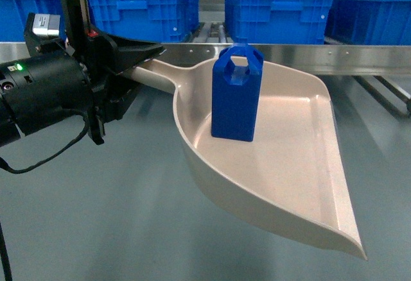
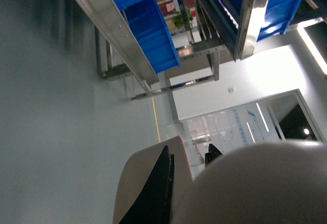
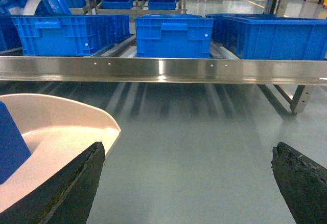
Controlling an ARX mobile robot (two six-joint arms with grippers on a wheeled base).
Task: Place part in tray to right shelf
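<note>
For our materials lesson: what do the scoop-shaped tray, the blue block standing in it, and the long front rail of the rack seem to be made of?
The tray: probably moulded plastic, cream, with a smooth soft sheen. The block: likely solid plastic, uniform matte blue. The front rail: metal, apparently stainless steel, with a dull, brushed surface and rivet dots.

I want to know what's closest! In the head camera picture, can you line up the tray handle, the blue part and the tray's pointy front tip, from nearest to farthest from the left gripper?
From the left gripper:
1. Tray handle, gripped in it.
2. Blue part, standing upright inside the tray.
3. Tray's pointy front tip, lower right.
</note>
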